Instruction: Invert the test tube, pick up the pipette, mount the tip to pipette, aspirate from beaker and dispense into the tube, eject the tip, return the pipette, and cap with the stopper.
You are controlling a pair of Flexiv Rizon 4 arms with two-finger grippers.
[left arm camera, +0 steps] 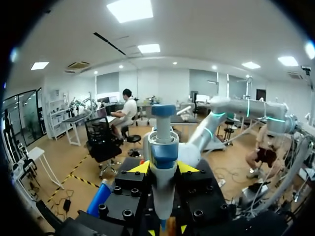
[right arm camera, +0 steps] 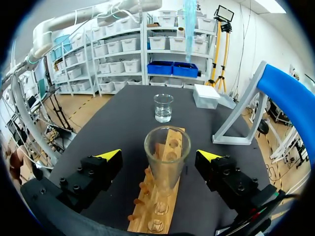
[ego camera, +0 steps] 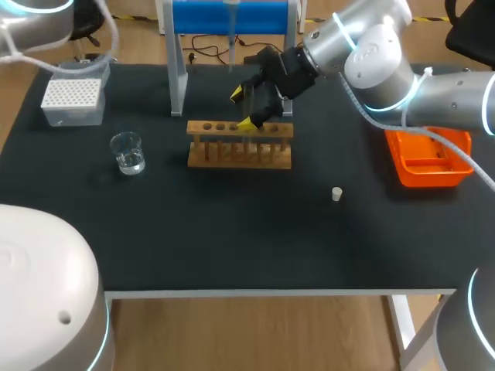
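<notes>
A clear glass test tube [right arm camera: 166, 157] stands upright, mouth up, in the wooden rack [ego camera: 240, 144]. My right gripper [right arm camera: 158, 156] straddles the tube, open, with both yellow tips well clear of the glass. From the head view this right gripper [ego camera: 243, 108] hangs over the rack's back row and hides only part of the tube. My left gripper [left arm camera: 163, 167] is shut on the blue and white pipette [left arm camera: 164, 147], held high above the table's back; its thin shaft [ego camera: 230, 35] shows before the blue stand. A water beaker [ego camera: 128, 152] sits left of the rack. The small white stopper [ego camera: 337, 194] lies right of the rack.
A white tip box [ego camera: 73, 100] sits at the back left. The blue pipette stand [ego camera: 232, 15] with its grey leg [ego camera: 178, 77] is behind the rack. An orange tray [ego camera: 429, 158] lies at the right under my right arm.
</notes>
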